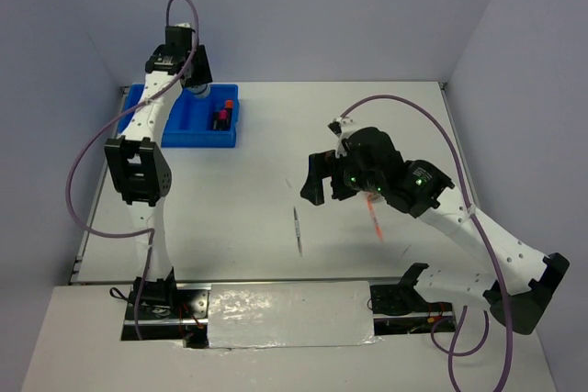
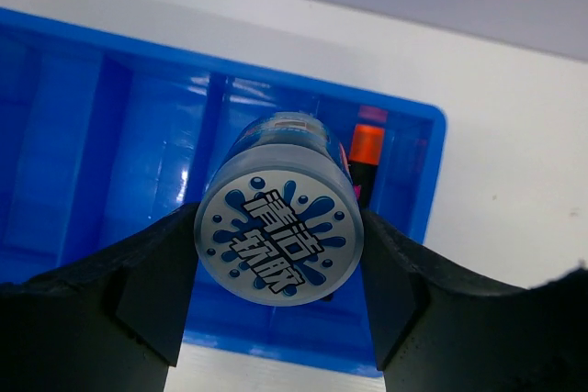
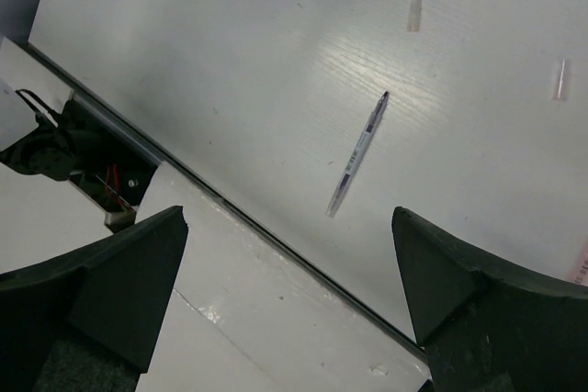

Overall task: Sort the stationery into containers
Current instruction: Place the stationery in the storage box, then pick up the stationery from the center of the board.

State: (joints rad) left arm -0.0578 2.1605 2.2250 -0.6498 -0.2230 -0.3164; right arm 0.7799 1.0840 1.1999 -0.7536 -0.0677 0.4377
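My left gripper (image 2: 280, 259) hangs over the blue tray (image 2: 92, 135), its fingers against both sides of a round blue-white bottle (image 2: 278, 234). In the right-hand compartment of the tray (image 1: 197, 130) lie highlighters (image 1: 221, 117), one of them orange-capped (image 2: 366, 149). The left gripper (image 1: 188, 75) partly hides the bottle from the top view. A thin silver pen (image 1: 297, 230) lies on the table's middle. My right gripper (image 1: 326, 185) hovers open and empty, with the silver pen (image 3: 358, 153) ahead of its fingers. An orange pen (image 1: 375, 218) lies partly under the right arm.
A white board (image 1: 289, 314) covers the near edge between the arm bases. Two small tape marks (image 3: 415, 13) are stuck on the tabletop. The walls close in behind the tray and on the right.
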